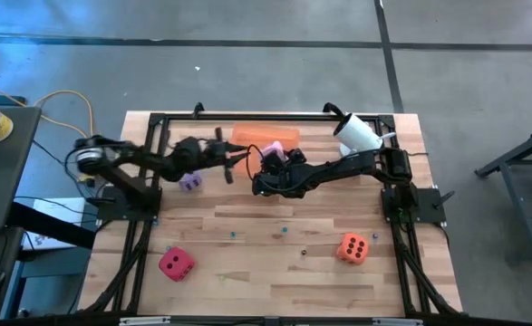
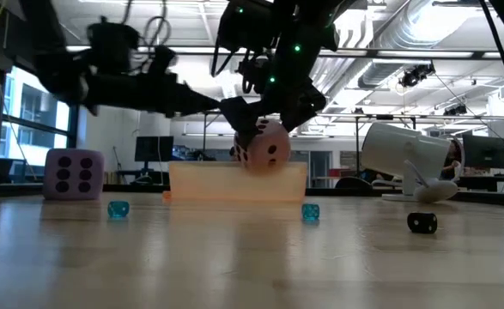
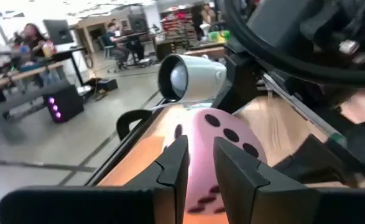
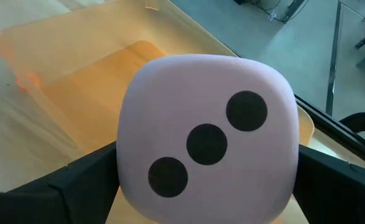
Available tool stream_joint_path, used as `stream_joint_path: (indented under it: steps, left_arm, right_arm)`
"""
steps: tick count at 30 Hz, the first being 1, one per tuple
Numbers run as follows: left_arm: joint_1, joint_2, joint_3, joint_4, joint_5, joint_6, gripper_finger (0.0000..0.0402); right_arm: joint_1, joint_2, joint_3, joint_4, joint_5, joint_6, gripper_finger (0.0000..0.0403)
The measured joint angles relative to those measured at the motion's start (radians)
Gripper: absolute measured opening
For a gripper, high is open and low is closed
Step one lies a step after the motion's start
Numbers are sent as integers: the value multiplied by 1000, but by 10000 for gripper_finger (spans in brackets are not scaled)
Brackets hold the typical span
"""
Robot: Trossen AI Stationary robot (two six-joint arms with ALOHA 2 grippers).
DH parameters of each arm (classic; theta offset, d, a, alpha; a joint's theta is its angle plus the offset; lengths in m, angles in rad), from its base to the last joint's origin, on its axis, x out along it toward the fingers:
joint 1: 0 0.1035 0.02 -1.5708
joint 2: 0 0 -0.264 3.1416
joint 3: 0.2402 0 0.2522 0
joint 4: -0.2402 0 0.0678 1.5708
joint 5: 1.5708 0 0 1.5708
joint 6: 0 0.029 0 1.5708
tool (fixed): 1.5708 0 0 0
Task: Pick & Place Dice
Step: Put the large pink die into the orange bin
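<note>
Pink die [image 4: 206,140] clamped in right gripper [image 1: 267,169] over orange tray [image 1: 247,136]; left gripper [image 1: 232,163] nearly closed; wooden table [image 1: 266,263].

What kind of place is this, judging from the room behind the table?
Probably a robotics lab or open workshop: exposed ceiling ducts, desks with monitors and people seated at tables beyond the wooden table.

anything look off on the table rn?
One oddity: a white lamp stands at the table's far right. Otherwise normal: right gripper holds the pink die above the orange tray; other dice sit flat.
</note>
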Motion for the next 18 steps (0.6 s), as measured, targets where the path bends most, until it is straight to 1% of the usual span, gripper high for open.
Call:
stream_joint_path:
  steps: [2,6,10,11,15,18]
  left_arm:
    - [0,48,41,1,6,16,72]
    - [0,90,73,0,12,19,72]
    - [-5,120,113,0,142,25,72]
    - [-10,132,125,-1,153,33,72]
    - [-22,169,164,-27,90,48,72]
    - [-15,192,197,-83,73,46,72]
  right_arm:
    - [0,0,0,0,0,0,399]
    - [-1,0,0,1,0,2,399]
    - [-1,0,0,4,0,-3,399]
    - [-1,0,0,7,0,-11,399]
    - [-1,0,0,22,0,-17,399]
    - [-1,0,0,26,0,-33,399]
